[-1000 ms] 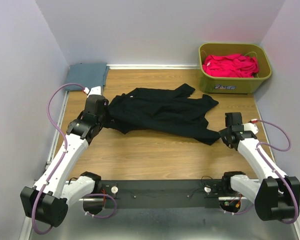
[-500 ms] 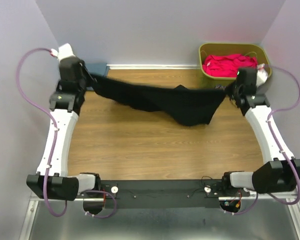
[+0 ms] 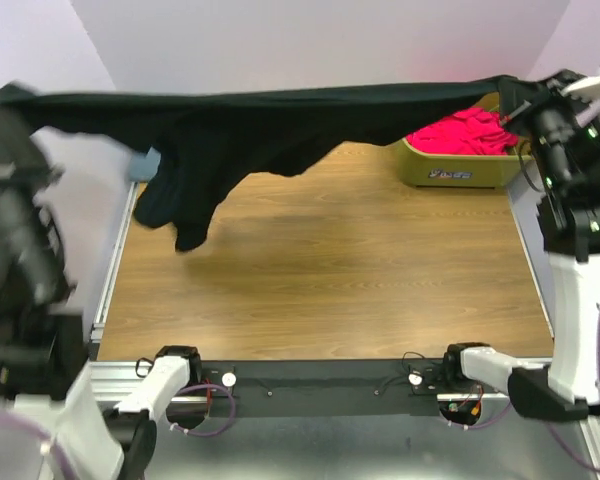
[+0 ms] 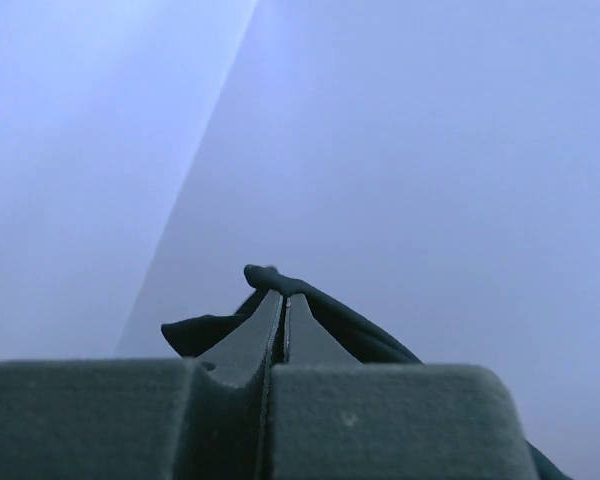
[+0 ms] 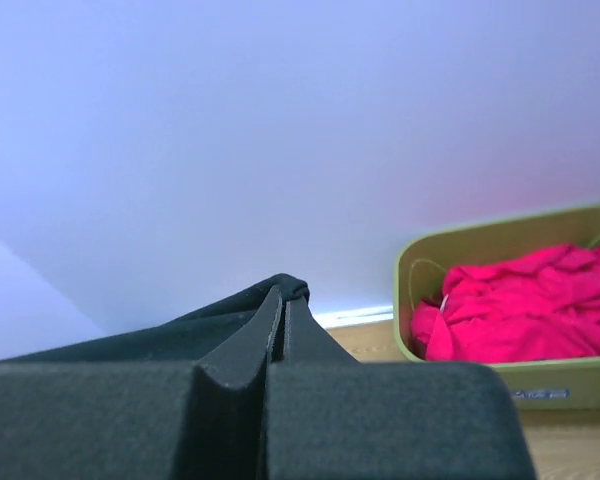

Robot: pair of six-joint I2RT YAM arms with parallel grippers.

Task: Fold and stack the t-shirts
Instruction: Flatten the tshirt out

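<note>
Black t-shirt (image 3: 280,120) stretched high across the top of the frame, 1 bunch hanging at upper left. Pinched at each end by left gripper (image 4: 284,296) and right gripper (image 5: 283,292), both closed tight on cloth. Best to lower both ends evenly and taut onto the table (image 3: 330,270). Label (image 3: 447,175) on tub (image 3: 495,165), upper right: too small to read.

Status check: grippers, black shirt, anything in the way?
Both shut on black t-shirt: left gripper, right gripper. Shirt stretched midair between them, left part drooping. Nothing seen blocking; pink-red t-shirt in tub.
</note>
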